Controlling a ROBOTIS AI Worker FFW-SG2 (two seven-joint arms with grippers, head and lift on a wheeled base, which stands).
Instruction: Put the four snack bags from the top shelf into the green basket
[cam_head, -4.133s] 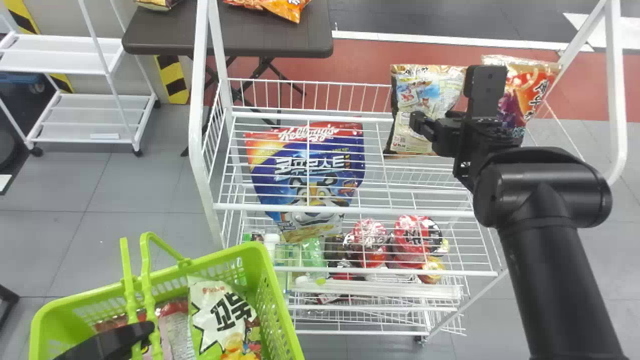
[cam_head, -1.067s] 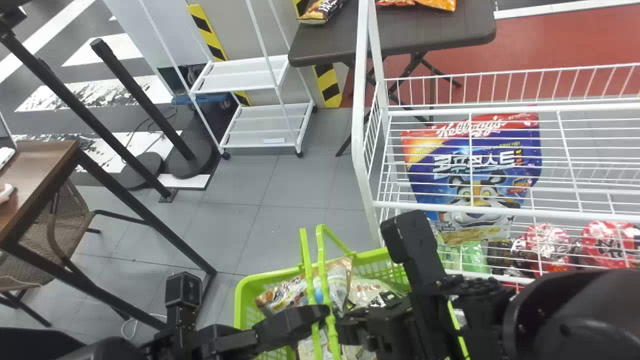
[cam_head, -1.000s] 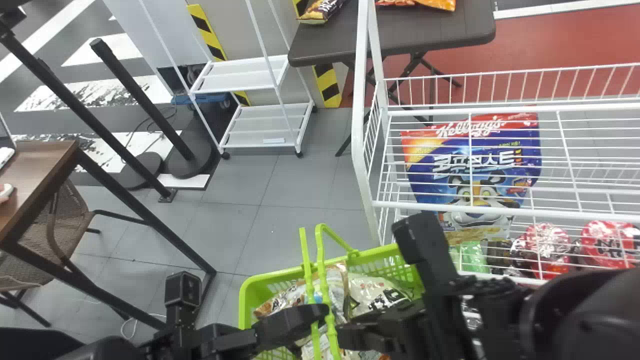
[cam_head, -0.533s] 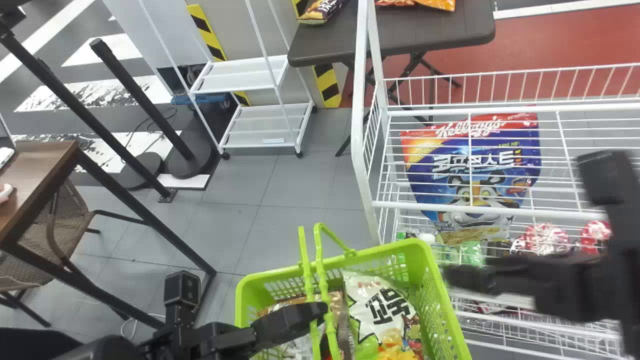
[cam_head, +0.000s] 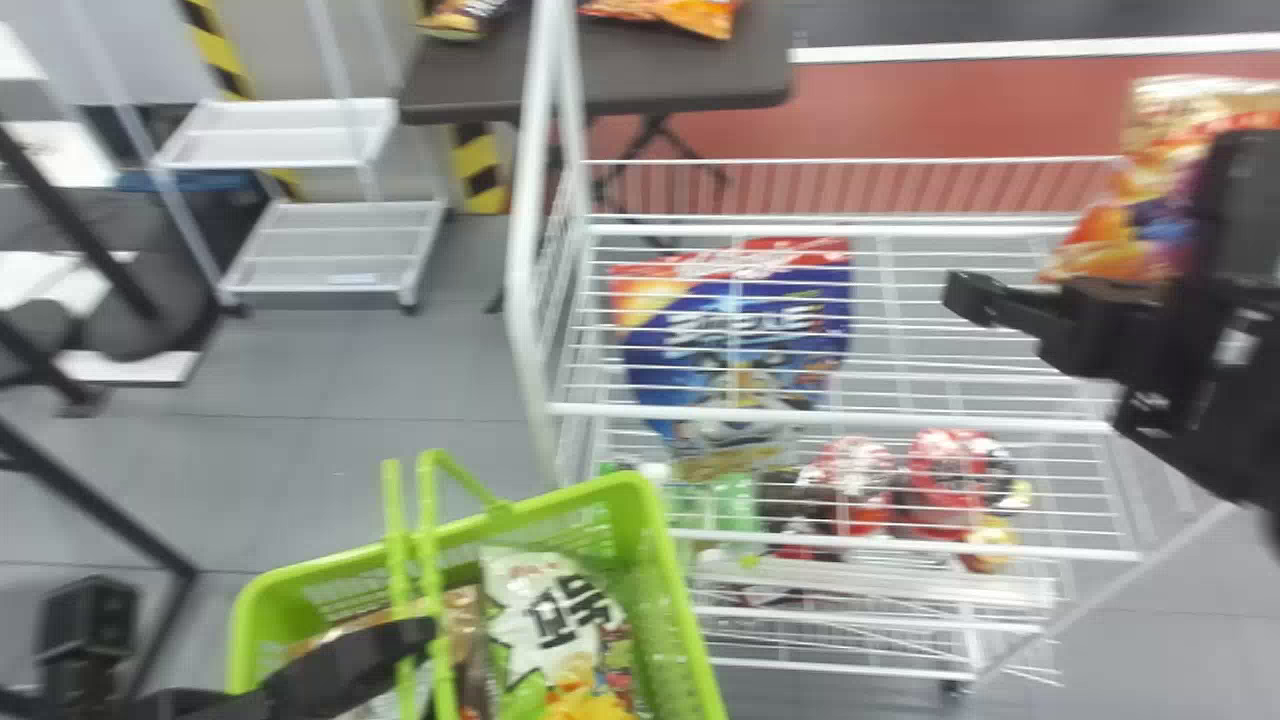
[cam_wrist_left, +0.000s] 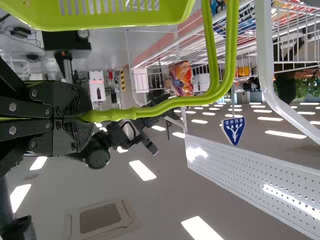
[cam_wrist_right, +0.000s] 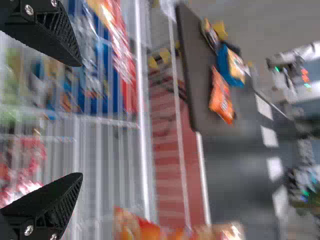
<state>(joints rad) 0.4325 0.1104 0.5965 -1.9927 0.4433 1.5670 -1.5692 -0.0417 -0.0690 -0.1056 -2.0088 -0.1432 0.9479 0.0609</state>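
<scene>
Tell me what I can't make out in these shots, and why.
Head view: right part of the orange snack bag, behind the right arm.
Head view: near end of the green basket, cut off by the bottom edge.
Head view: small print on the blue cereal bag, blurred behind wires.

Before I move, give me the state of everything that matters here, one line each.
Left hand: shut on the handles
Right hand: open, nothing between its fingers
Green basket: handles raised, snack bags inside
White snack bag: in the basket, printed face up
Orange-red snack bag: at the top shelf, not gripped
Dark table: standing, legs unfolded, bags on top
</scene>
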